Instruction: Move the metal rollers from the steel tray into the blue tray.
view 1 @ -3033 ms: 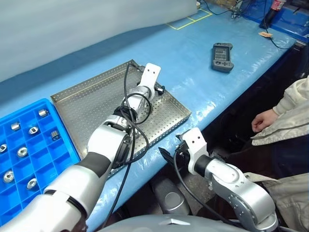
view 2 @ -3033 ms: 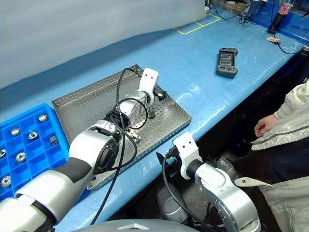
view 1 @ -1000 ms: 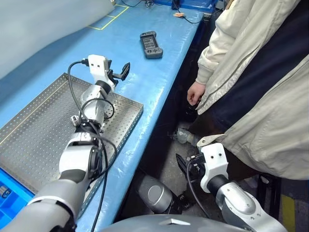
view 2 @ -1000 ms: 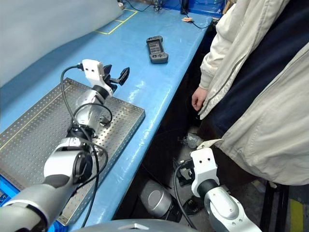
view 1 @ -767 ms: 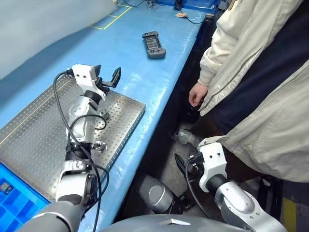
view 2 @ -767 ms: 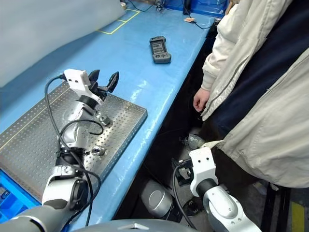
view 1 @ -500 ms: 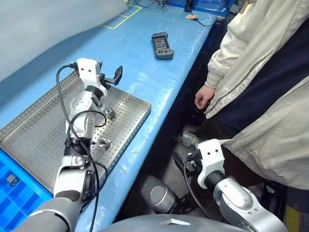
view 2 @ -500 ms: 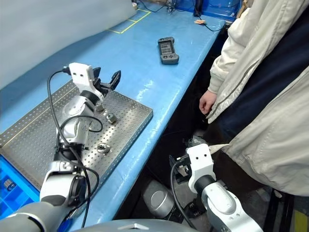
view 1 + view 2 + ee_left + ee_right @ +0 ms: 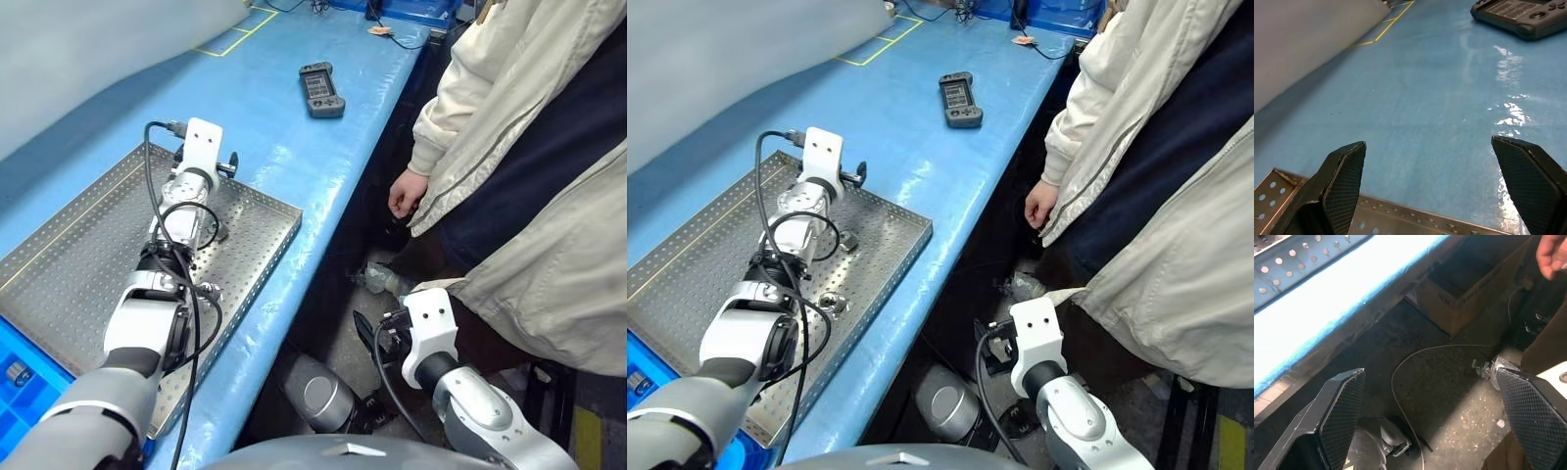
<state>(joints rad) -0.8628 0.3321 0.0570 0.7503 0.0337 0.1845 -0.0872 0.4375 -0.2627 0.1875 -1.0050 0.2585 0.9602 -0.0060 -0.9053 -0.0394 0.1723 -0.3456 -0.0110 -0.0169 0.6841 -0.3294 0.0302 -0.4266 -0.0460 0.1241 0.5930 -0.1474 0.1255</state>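
Reaching over the steel tray (image 9: 686,264), the left arm partly hides its floor; two metal rollers (image 9: 832,303) show beside the arm. Cut off at the frame corner, the blue tray (image 9: 15,387) holds one visible roller. Left gripper (image 9: 1435,181) and right gripper (image 9: 1435,421) both gape wide, empty.

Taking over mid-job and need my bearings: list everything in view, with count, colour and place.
metal rollers: two, silver, on the steel tray's near right part, one, one; one more in the blue tray
steel tray: one, silver, perforated, on the table
blue tray: one, blue, left of the steel tray
table: one, blue top
handheld controller: one, dark grey, far on the table
person: one, beige jacket, right of the table
cardboard box: one, brown, floor under the table
left gripper: open, over the steel tray's far rim
right gripper: open, below the table edge
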